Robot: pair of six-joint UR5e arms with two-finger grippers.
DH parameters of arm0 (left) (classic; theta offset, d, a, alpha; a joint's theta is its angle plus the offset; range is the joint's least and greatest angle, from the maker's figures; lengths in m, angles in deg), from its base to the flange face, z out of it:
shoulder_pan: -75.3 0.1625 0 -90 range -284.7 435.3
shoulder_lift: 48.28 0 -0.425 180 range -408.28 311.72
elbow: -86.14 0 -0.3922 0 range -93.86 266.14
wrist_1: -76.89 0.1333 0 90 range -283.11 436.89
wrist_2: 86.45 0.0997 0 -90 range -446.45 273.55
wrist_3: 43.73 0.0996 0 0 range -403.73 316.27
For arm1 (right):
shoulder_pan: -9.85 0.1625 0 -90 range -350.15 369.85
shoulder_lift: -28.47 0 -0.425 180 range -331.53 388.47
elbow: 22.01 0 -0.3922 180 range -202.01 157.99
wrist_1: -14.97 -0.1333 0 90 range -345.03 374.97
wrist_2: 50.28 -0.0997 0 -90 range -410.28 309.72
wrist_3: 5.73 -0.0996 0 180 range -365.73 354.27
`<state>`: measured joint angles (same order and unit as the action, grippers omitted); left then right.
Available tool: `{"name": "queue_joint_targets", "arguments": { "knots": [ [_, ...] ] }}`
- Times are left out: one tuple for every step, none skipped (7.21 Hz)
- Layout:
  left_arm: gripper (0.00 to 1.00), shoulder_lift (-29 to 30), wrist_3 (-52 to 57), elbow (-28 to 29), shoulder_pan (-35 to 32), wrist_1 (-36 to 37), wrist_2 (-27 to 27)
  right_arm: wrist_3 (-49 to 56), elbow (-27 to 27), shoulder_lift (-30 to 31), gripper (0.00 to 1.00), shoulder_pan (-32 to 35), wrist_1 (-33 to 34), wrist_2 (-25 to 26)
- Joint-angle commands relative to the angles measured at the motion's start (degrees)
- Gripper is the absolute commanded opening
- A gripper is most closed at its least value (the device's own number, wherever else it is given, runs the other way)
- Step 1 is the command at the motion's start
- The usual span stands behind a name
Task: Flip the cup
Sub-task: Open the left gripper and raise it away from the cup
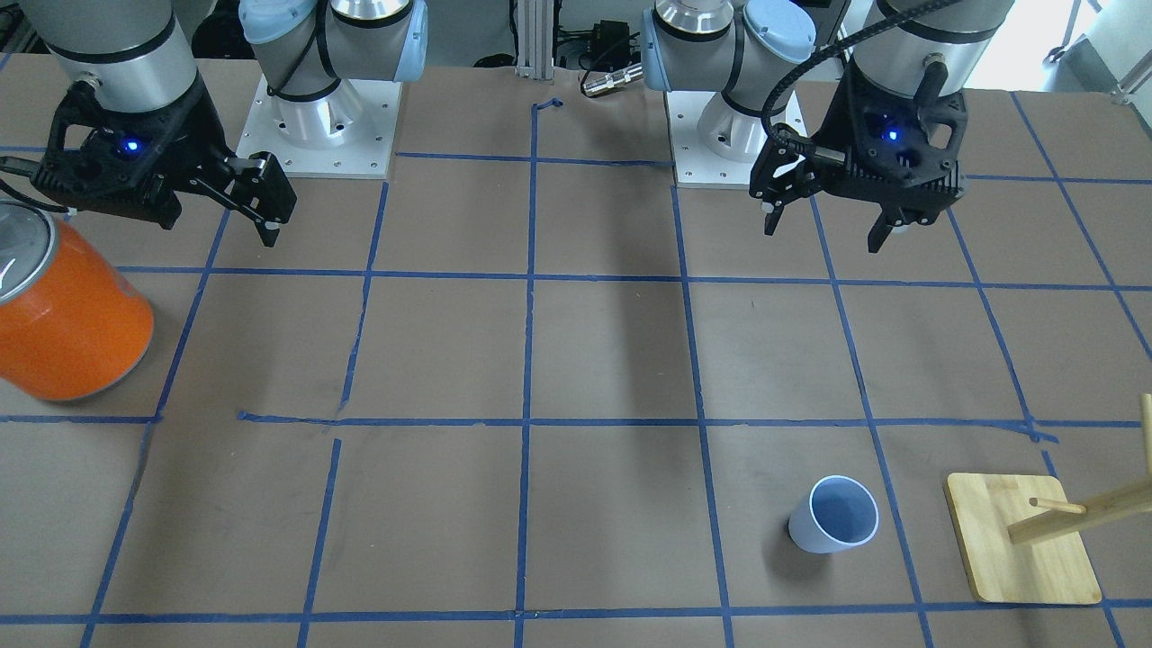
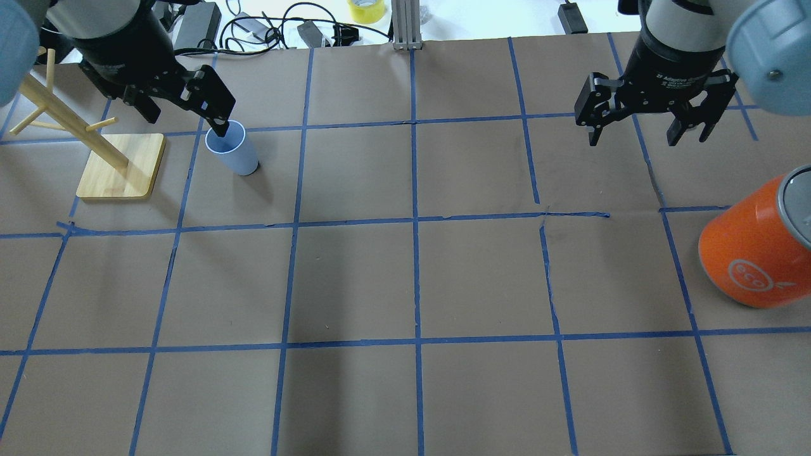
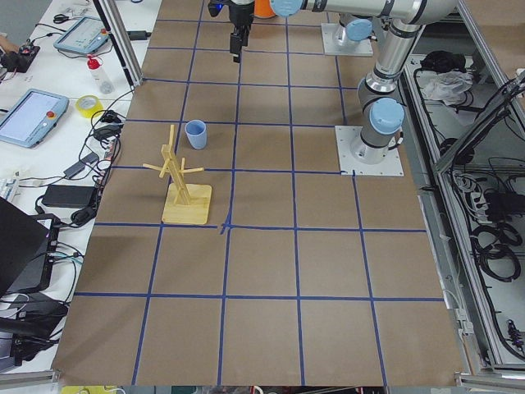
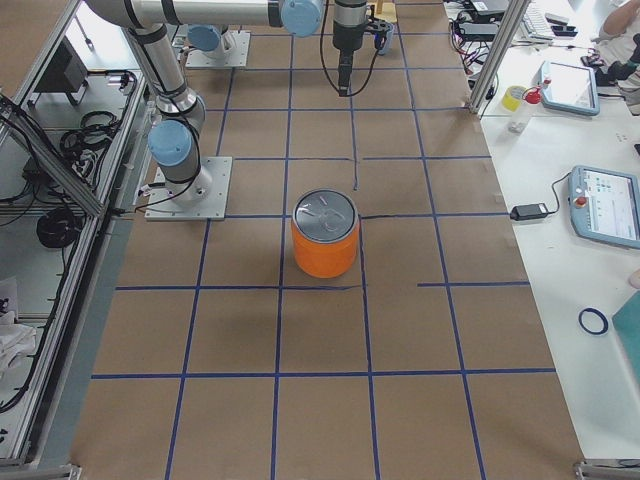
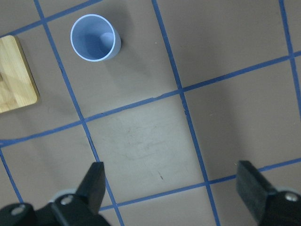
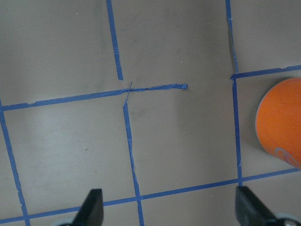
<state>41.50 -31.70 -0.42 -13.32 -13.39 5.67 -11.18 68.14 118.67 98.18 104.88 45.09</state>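
Cup (image 1: 834, 515) stands upright, mouth up, pale blue inside visible in the front and left wrist views. It sits alone in one taped grid square on the robot's left half of the table (image 2: 481, 278), toward the operators' side and just beside the base of the wooden peg rack (image 1: 1017, 540), not touching it. Nothing is in contact with the cup. Left gripper (image 1: 826, 229) hangs above the table nearer the robot's base, jaws spread wide and empty. In the left wrist view the cup shows well ahead of both fingers (image 5: 94, 186), outside the gap between them. In the overhead view one finger overlaps the cup's rim, but the front view shows the gripper raised and well apart from it. Right gripper (image 2: 633, 136) hovers over the robot's right half, jaws also spread and holding nothing, with bare brown paper and blue tape lines below it in the right wrist view. Orange can (image 2: 754, 253) with a silver top stands upright on the right half of the table, apart from the right gripper.
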Motion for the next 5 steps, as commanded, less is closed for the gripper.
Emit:
{"name": "queue_joint_targets", "arguments": {
  "knots": [
    [1.0, -0.31, -5.85, -1.08, 0.11, 1.5, -0.37, 0.01, 0.11, -0.02, 1.0, 0.0, 0.0, 0.0],
    [1.0, 0.56, -7.01, 0.24, 0.2, 1.51, -0.37, 0.35, 0.11, 0.07, 1.0, 0.0, -0.17, -0.09],
    [1.0, 1.27, -7.11, 2.08, 0.2, 1.07, -0.28, 1.49, 0.11, 0.59, 1.0, 0.0, -1.57, -0.7],
    [1.0, 1.45, -7.03, 2.1, 0.2, 0.98, -0.37, 4.02, 0.11, 0.77, 1.0, 0.0, -3.15, -0.79],
    [1.0, 1.36, -7.03, 1.75, 0.2, 0.98, -0.37, 6.4, 0.03, 0.77, 1.0, 0.0, -3.16, -1.23]
  ]
}}
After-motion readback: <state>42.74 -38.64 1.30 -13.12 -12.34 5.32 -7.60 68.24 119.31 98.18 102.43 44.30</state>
